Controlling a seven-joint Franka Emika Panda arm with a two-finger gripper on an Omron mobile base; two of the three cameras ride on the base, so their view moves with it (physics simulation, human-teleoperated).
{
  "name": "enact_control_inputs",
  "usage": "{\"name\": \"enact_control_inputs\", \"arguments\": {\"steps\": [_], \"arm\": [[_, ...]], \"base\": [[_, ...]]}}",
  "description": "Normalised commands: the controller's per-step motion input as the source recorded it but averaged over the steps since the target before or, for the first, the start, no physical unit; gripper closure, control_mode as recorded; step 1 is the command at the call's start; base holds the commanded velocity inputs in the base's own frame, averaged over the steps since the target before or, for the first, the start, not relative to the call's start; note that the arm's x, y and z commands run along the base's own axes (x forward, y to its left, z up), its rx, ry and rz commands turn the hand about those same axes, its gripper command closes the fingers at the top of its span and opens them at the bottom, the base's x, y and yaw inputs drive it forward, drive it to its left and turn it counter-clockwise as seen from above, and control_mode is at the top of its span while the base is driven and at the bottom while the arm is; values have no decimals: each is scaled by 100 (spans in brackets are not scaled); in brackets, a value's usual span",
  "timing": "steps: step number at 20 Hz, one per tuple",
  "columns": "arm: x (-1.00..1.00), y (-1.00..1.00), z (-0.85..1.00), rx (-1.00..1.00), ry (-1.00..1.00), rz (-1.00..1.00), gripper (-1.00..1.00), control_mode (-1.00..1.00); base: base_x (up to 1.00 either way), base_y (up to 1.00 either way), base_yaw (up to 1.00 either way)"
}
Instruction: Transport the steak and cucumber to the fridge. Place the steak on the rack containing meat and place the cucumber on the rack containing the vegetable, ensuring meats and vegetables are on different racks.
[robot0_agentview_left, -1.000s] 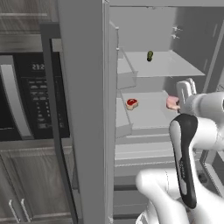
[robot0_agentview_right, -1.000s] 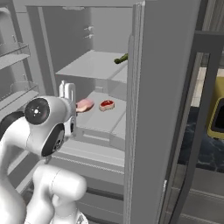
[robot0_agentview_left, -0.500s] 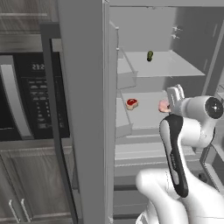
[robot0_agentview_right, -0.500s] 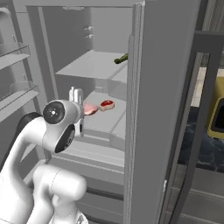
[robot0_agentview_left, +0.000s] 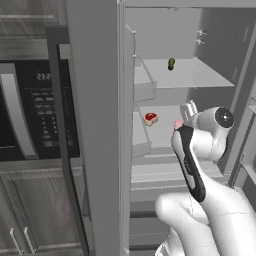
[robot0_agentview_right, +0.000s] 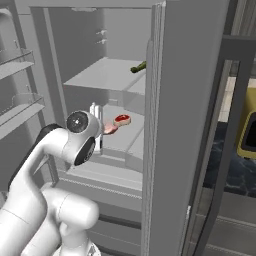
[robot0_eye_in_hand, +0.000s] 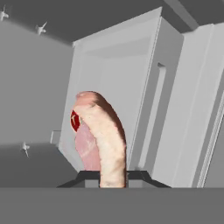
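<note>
The fridge (robot0_agentview_left: 210, 80) stands open. My gripper (robot0_agentview_left: 185, 114) (robot0_agentview_right: 98, 120) (robot0_eye_in_hand: 113, 176) is shut on the steak (robot0_agentview_left: 178, 125) (robot0_agentview_right: 110, 129) (robot0_eye_in_hand: 103, 135), a pink slab with a pale edge, and holds it just over the front of the middle shelf (robot0_agentview_left: 165, 134). A small piece of red meat (robot0_agentview_left: 150, 118) (robot0_agentview_right: 122, 119) (robot0_eye_in_hand: 74, 121) lies on that same shelf, a little beyond the steak. On the shelf above lies a dark green vegetable (robot0_agentview_left: 171, 63) (robot0_agentview_right: 138, 67). It is the cucumber.
A fridge door (robot0_agentview_left: 97, 125) stands edge-on between the shelves and the black-fronted microwave (robot0_agentview_left: 30, 110). Door racks (robot0_agentview_right: 20, 107) hang at the left of the right base view. Drawer fronts (robot0_agentview_right: 110, 175) sit under the middle shelf. A yellow appliance (robot0_agentview_right: 247, 130) stands far right.
The hand has carried the steak further into the fridge, toward the red meat on the middle shelf. The jaws stay shut on it. Nothing on the shelves has moved.
</note>
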Motion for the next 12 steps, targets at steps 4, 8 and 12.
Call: {"name": "enact_control_inputs", "arguments": {"steps": [4,8,12], "arm": [[42,-10,-28,0,5,2,100,-100],[38,-14,-30,0,0,3,100,-100],[25,-14,-30,0,0,4,100,-100]], "base": [[0,0,0],[0,0,0],[0,0,0]]}}
